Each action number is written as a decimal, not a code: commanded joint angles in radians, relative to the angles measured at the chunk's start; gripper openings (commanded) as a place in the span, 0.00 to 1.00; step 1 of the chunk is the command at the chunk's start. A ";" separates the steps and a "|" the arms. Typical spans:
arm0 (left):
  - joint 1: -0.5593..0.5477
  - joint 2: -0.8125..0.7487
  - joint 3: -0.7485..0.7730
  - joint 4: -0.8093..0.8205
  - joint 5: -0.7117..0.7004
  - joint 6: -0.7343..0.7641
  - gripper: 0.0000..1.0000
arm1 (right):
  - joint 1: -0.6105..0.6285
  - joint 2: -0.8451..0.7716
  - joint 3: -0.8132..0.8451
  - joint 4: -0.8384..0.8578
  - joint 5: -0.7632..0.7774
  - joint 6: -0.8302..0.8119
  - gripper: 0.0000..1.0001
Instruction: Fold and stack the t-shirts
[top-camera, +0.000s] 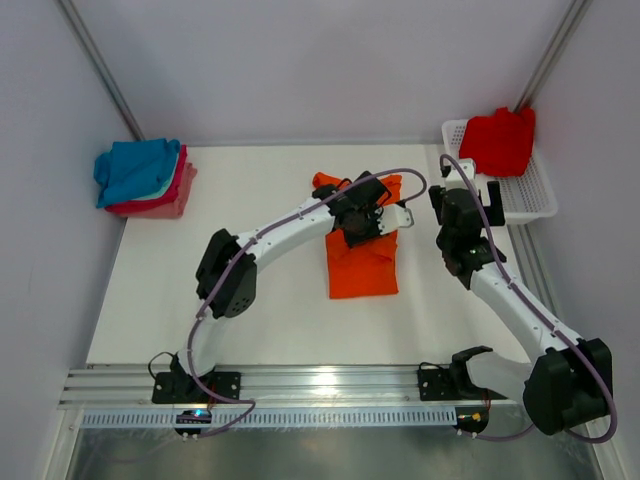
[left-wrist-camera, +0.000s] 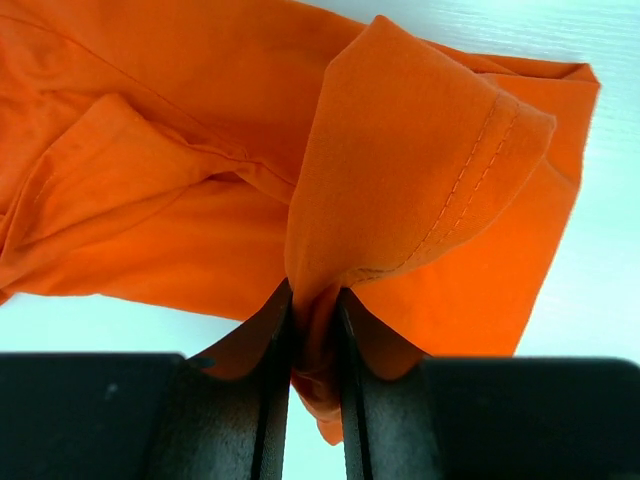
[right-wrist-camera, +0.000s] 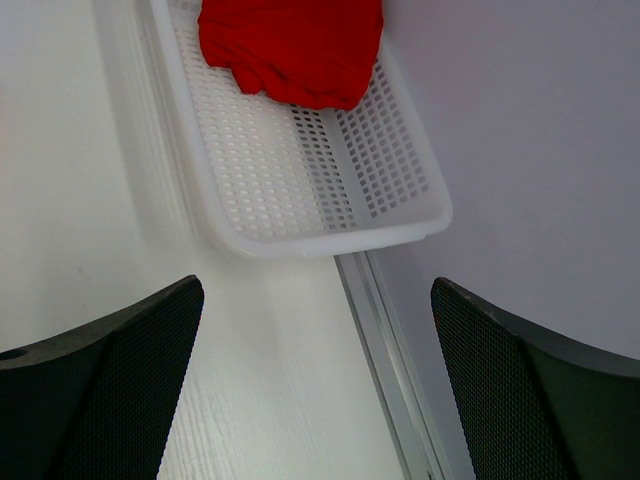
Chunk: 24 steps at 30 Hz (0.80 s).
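Stack of folded shirts (top-camera: 142, 178) sits far left on the bench (top-camera: 200, 300); red shirt (top-camera: 498, 140) waits in the basket (top-camera: 535, 205). Orange t-shirt (top-camera: 362, 262) lies mid-bench, half folded. Left arm (top-camera: 290, 225) reaches over it, left jaws pinching a hemmed fold; right arm (top-camera: 510, 295) hovers by the basket, right jaws spread wide.

1 bright orange cloth t-shirt (top-camera: 362, 268) lies at the centre. 1 red cloth t-shirt (top-camera: 498, 140) sits at 2 o'clock, inside 1 white plastic mesh basket (top-camera: 530, 195). At 10 o'clock, 1 pile of folded cloth shirts (top-camera: 140, 175) shows 4 colours, blue, pale mint, crimson red and pink; the number of shirts in it cannot be told. 2 white-and-black robot arms, left arm (top-camera: 290, 228) and right arm (top-camera: 515, 300), reach from 6 o'clock.
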 joint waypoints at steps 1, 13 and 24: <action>0.009 0.044 0.060 0.059 0.050 0.019 0.23 | -0.008 -0.025 0.023 0.064 0.032 0.022 0.99; 0.031 0.156 0.118 0.099 0.053 0.059 0.25 | -0.011 -0.008 0.015 0.086 0.038 -0.003 1.00; 0.035 0.187 0.103 0.170 -0.003 0.050 0.44 | -0.011 0.007 0.015 0.084 0.028 -0.003 0.99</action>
